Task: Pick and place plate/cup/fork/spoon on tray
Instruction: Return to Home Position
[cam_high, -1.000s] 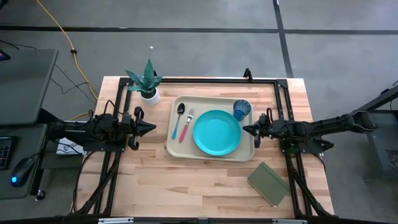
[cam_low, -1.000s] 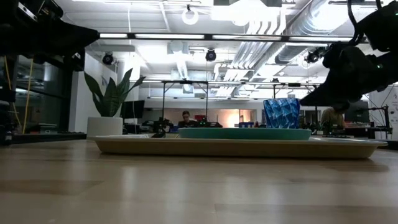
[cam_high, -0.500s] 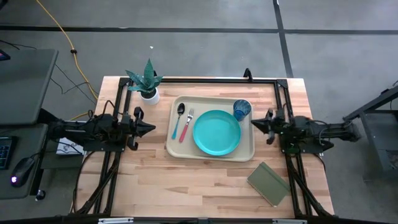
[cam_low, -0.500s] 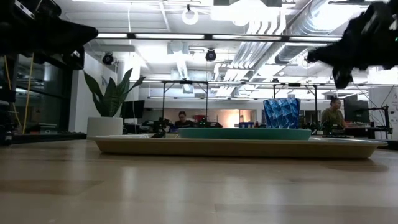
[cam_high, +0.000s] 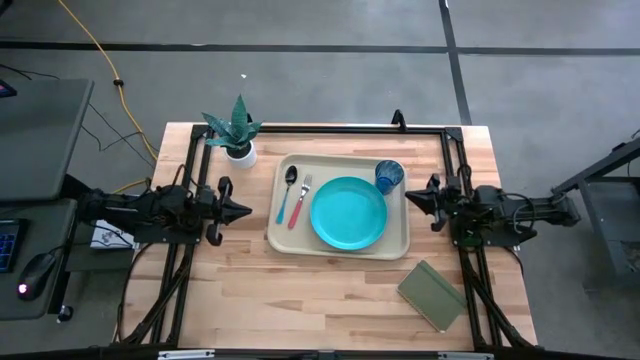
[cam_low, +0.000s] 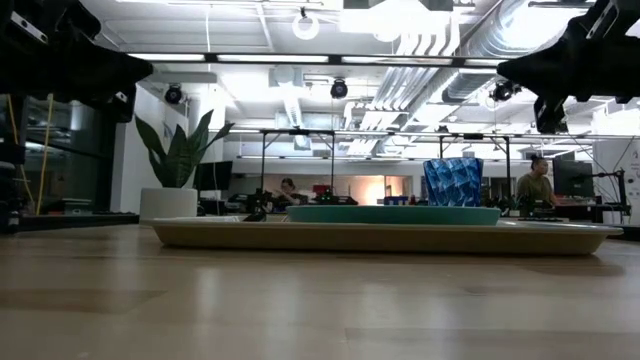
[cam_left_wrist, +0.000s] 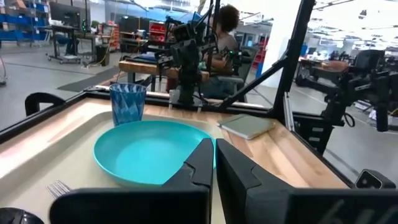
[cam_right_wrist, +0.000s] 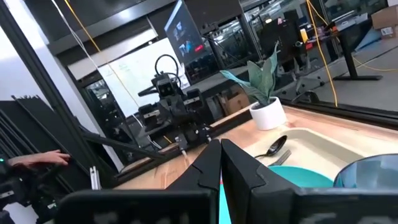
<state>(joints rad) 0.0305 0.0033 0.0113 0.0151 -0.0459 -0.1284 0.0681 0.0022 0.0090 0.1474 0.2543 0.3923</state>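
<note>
The big beige rectangular plastic tray (cam_high: 340, 245) already carries everything: the round teal plastic plate (cam_high: 348, 212) at centre, the translucent blue cup (cam_high: 389, 175) at 1 o'clock, and the blue-handled spoon (cam_high: 287, 193) and red-handled fork (cam_high: 300, 201) at 9 o'clock. All look light, rigid and slick; rims and handles would suit gripping. The left gripper (cam_high: 240, 209) and right gripper (cam_high: 412, 198) flank the tray, fingers pressed together, empty.

Open workshop bkgd: grey concrete floor (cam_high: 330, 70) w/ dark seam lines, yellow cable (cam_high: 105, 60) trailing across it, exposed ceiling ducts (cam_low: 440, 40) w/ round lamps, far benches w/ seated person (cam_low: 533, 186), dark desk (cam_high: 35, 130) beside wood table (cam_high: 300, 290).
</note>
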